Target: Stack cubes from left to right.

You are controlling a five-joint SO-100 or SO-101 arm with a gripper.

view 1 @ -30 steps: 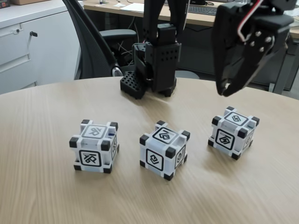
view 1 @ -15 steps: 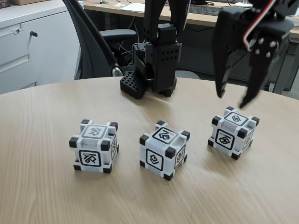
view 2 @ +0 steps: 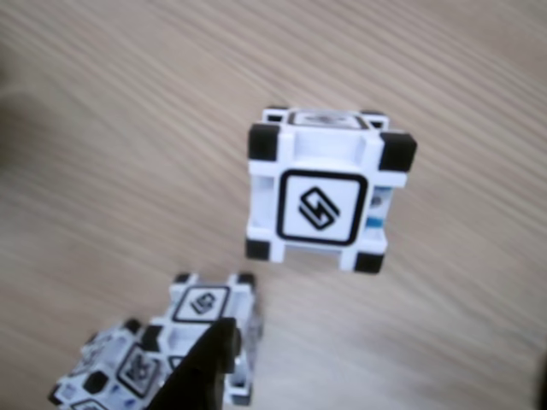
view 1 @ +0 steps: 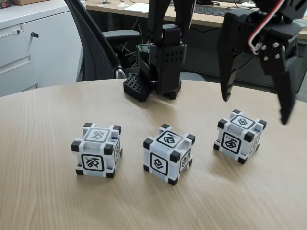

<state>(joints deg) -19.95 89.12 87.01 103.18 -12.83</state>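
The pincer (view 1: 255,111) hangs spread wide above the right cube (view 1: 239,135), touching nothing. Three cubes stand in a row on the wooden table (view 1: 43,124), apart from each other: the right one, a middle cube (view 1: 168,153) and a left cube (view 1: 97,150). Each face carries a black-framed glyph; no readable writing.

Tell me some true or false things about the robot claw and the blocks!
1. Three cubes sit on the table. True: left cube, middle cube, right cube.
2. The end effector is holding a cube. False: it is open, above the right cube.
3. Two cubes are stacked. False: all sit apart on the table.
4. The end effector is nearest the right cube in the fixed view. True.
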